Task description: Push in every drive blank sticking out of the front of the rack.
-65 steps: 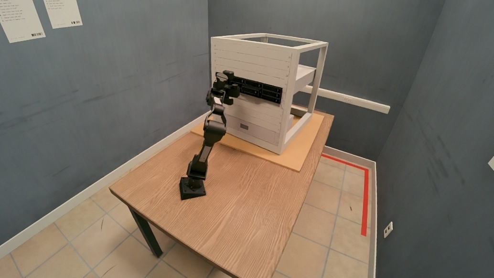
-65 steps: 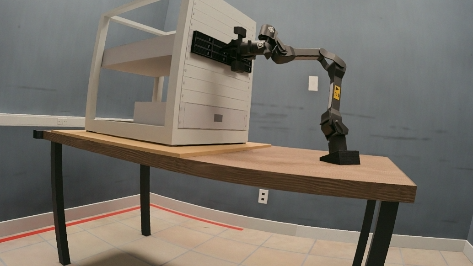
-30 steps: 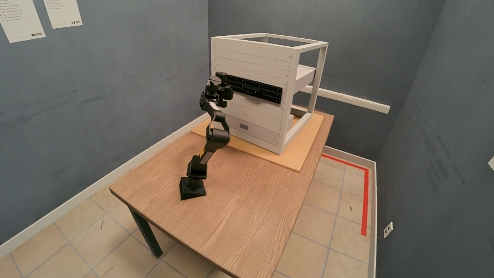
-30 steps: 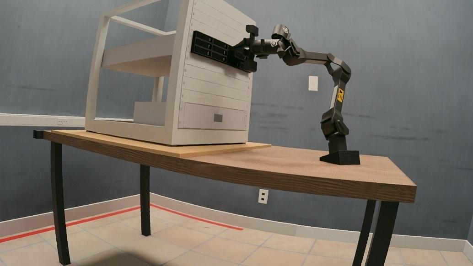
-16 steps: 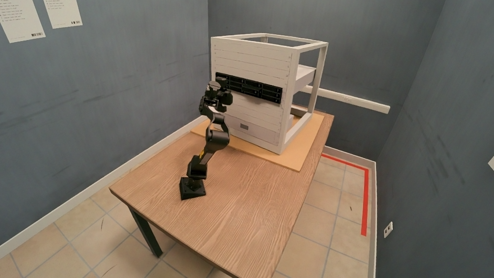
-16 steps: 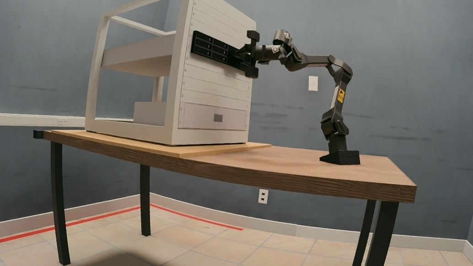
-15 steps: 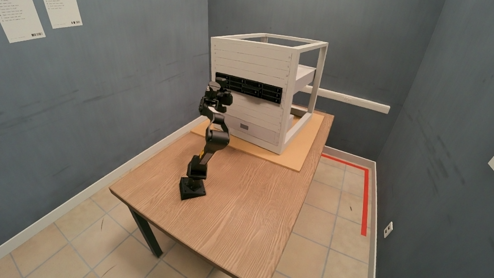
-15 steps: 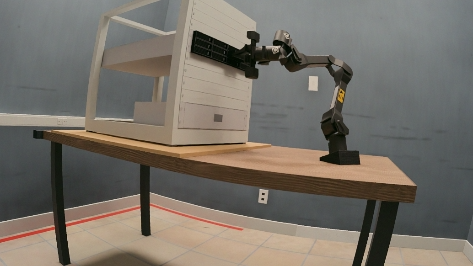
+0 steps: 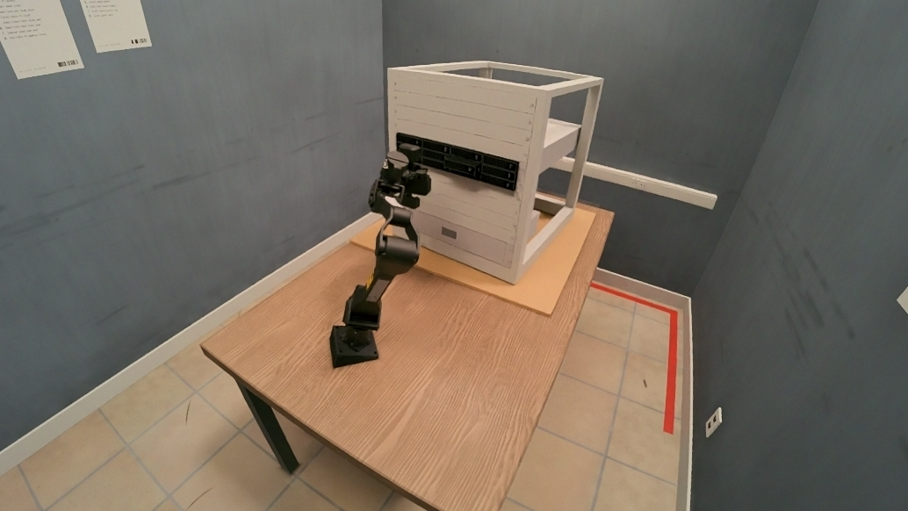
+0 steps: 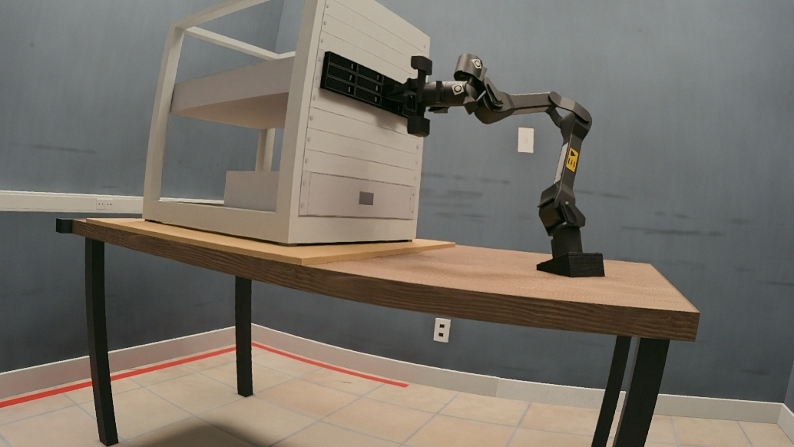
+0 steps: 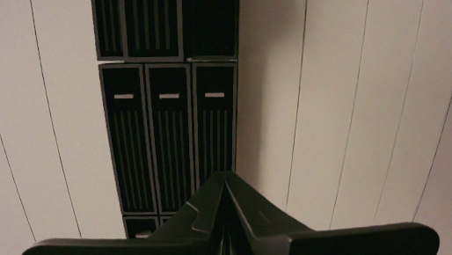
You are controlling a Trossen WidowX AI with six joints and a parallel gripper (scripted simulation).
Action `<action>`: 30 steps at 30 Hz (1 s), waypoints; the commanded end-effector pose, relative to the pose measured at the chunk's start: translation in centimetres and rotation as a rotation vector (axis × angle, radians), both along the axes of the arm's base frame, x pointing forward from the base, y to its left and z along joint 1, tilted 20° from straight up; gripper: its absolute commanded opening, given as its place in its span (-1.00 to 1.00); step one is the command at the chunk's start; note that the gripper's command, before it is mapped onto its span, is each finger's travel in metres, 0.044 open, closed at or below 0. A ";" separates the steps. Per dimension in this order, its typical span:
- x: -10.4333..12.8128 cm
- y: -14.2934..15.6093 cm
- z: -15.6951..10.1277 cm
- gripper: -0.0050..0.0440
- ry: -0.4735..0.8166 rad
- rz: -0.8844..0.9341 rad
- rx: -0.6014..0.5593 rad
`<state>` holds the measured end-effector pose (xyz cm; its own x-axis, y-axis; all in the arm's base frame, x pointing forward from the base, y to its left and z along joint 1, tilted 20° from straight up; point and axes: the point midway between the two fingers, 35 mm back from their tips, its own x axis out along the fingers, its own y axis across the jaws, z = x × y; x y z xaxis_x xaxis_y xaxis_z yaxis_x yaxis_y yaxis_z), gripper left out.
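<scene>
Two fingers, together, empty; lower-row blank just ahead: square up, push gently, rack unmoved.

Blue-grey walls, scuffed with dark streaks; pale skirting along their foot. Two printed sheets on one wall. Wood-grain bench on dark legs — one long edge close along a wall, a far corner near the white trunking. Beige floor tiles; red tape beyond the opposite long edge — soft, dim light, a shadow beneath the bench.
</scene>
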<state>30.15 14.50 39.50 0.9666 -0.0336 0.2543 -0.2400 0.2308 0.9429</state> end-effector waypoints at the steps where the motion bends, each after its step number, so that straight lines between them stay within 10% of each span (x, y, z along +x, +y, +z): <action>1: 0.1 -0.1 0.9 -1.00 -0.017 0.005 0.015; 30: 0.5 0.3 1.2 -1.00 -0.017 0.005 0.015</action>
<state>30.69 14.87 39.87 0.9663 -0.0330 0.2554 -0.2413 0.2294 0.9429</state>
